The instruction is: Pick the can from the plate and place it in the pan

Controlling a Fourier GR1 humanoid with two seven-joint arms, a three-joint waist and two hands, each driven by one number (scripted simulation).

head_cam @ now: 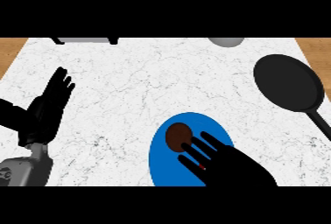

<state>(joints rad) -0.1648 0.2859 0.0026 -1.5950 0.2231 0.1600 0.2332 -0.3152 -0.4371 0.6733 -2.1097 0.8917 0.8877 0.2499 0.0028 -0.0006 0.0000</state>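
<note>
A brown can [178, 137] stands on the blue plate [169, 166] near the counter's front edge, seen from above as a dark brown oval. My right hand [226, 164] lies over the plate with straight fingers pointing up-left, their tips touching or just beside the can's right side. A black pan [289, 82] sits at the right, its handle [321, 124] running toward the lower right. My left hand [48, 105] rests open at the left, fingers up.
A grey round object [226, 41] lies at the counter's far edge. At the far left stands a grey appliance [84, 40] with black feet. The marble top runs between plate and pan. Wooden strips border the counter's two sides.
</note>
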